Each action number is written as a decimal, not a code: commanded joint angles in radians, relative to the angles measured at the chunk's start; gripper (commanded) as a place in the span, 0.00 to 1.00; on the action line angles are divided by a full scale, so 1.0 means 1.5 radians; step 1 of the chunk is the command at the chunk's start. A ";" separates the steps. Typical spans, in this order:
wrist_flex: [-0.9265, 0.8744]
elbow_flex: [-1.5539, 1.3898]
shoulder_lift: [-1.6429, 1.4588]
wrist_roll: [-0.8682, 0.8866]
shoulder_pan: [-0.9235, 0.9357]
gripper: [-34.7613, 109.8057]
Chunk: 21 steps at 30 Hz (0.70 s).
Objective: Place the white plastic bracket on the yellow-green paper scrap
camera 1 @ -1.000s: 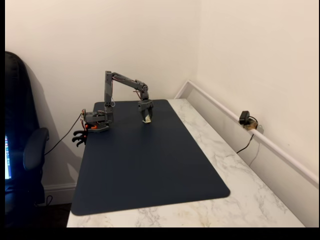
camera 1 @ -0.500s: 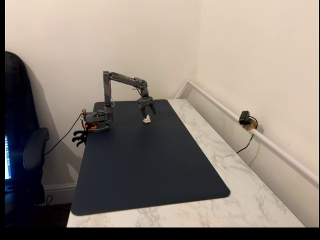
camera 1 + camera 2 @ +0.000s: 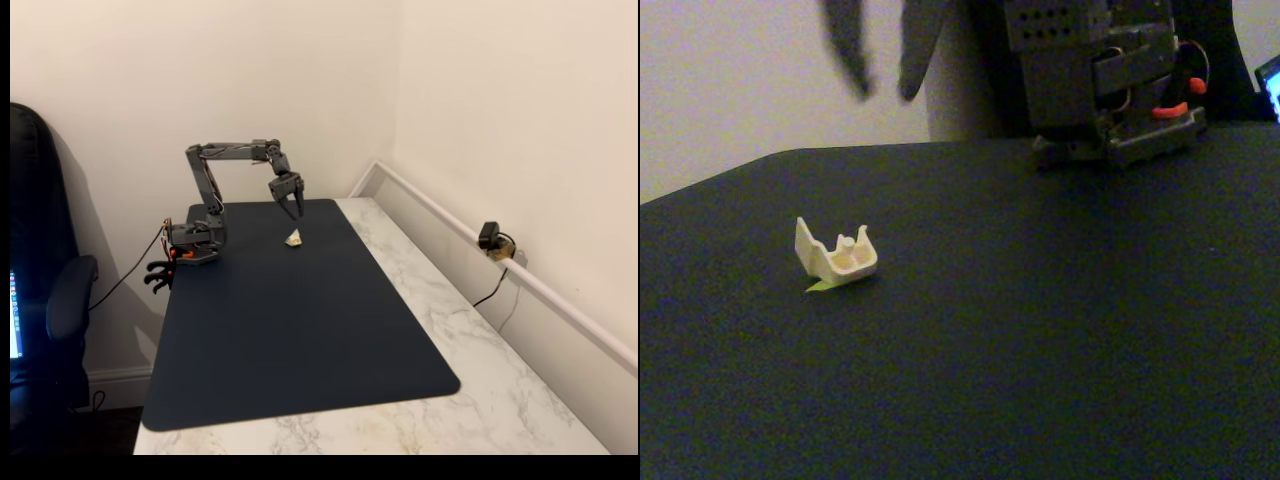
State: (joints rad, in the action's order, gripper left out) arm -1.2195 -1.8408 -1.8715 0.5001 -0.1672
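White plastic bracket (image 3: 836, 259) sits on the yellow-green paper scrap (image 3: 819, 287) near the mat's (image 3: 300, 330) far edge, pincer (image 3: 291, 205) parted and empty above; bracket looks light, stiff (grip the upright walls).

bracket (image 3: 836, 260): left of frame centre, on the paper scrap (image 3: 819, 287), both on the mat (image 3: 1040, 330)
gripper (image 3: 883, 82): upper left, above the bracket, apart from it

End effector (image 3: 292, 207) released white plastic bracket (image 3: 836, 256), lifted clear, fingers now parted.

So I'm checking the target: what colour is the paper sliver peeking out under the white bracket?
Bright yellow-green paper sliver, clearest in the close fixed view.
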 commanded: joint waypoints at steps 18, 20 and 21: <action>0.014 -0.206 -0.321 -0.030 -0.048 0.24; 0.015 -0.219 -0.325 -0.040 -0.045 0.24; 0.010 -0.225 -0.329 -0.042 -0.044 0.24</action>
State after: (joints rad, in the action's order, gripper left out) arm -1.1980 -2.1644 -2.3240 0.4449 -0.2132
